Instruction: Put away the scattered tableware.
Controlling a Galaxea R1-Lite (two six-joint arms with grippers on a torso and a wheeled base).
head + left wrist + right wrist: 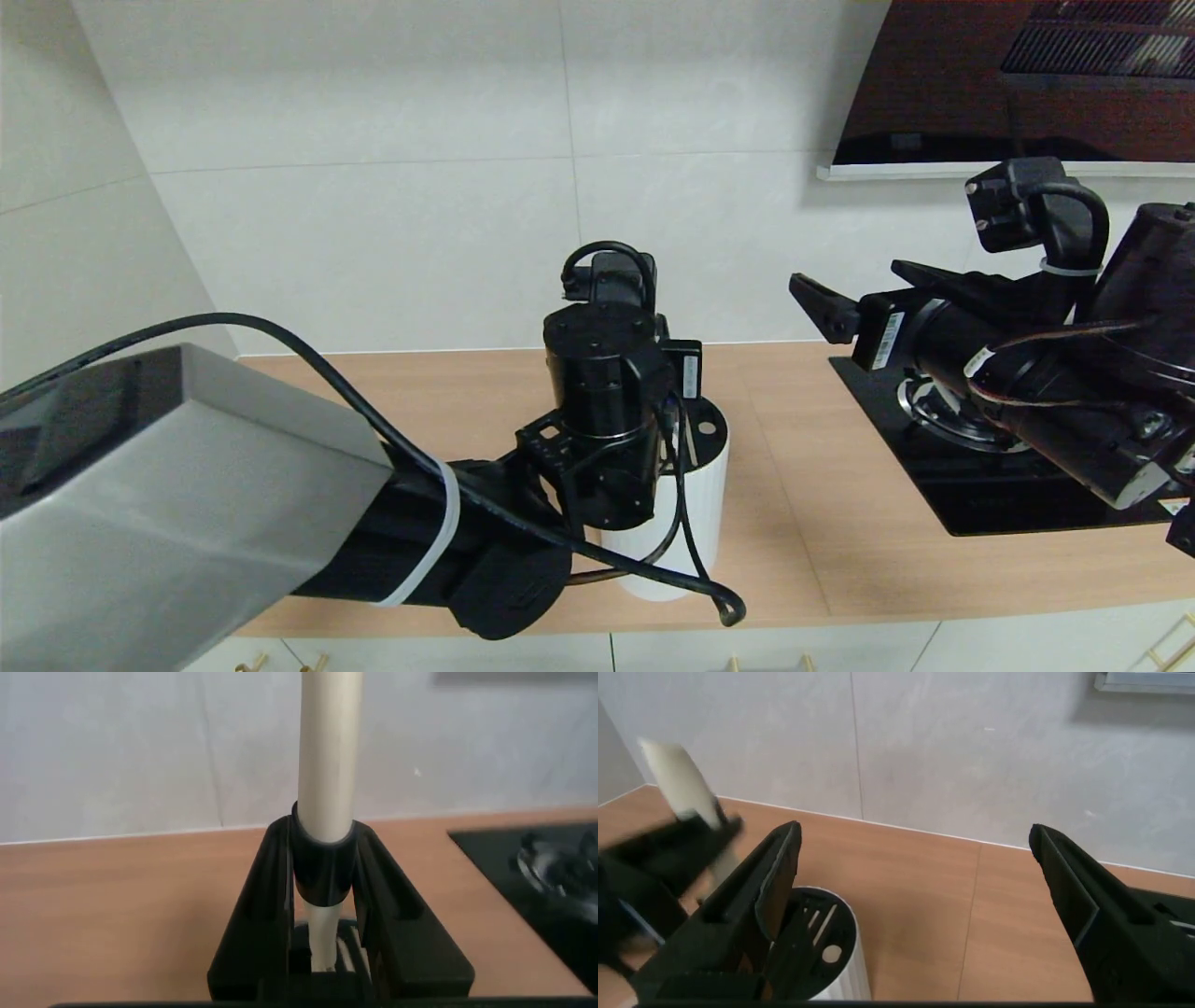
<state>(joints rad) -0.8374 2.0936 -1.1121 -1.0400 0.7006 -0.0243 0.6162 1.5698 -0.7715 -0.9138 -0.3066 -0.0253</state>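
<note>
Closest in, the left arm point(187, 485) crossed the front of the head view, its grey casing giving way to a black wrist that sat directly over a white holder point(708, 504) standing on the wooden bench point(822, 523) near the front edge. From the left wrist camera, the left jaws were pressed in on a cream handle point(329, 747), pinching it from both sides. The handle stood upright between them, a black band point(322, 863) circled it at the level of the jaw tips, and its top ran out of the picture. Its lower end was hidden, so I cannot tell whether it had entered the holder. From the right wrist camera, the same handle point(682, 779) leaned above and just beside the holder point(854, 971), whose dark slotted top was uncovered. A loose black cable point(691, 551) hung from the wrist across the holder's white wall. Well apart on the right, the right arm point(1046, 373) hung above a black cooktop point(971, 485) set into the bench, over a round burner point(943, 415). The right jaws stood spread wide with nothing between them. Pale tiled wall point(373, 187) rose behind the bench, and a dark range hood point(1008, 84) sat on the wall above the cooktop.
</note>
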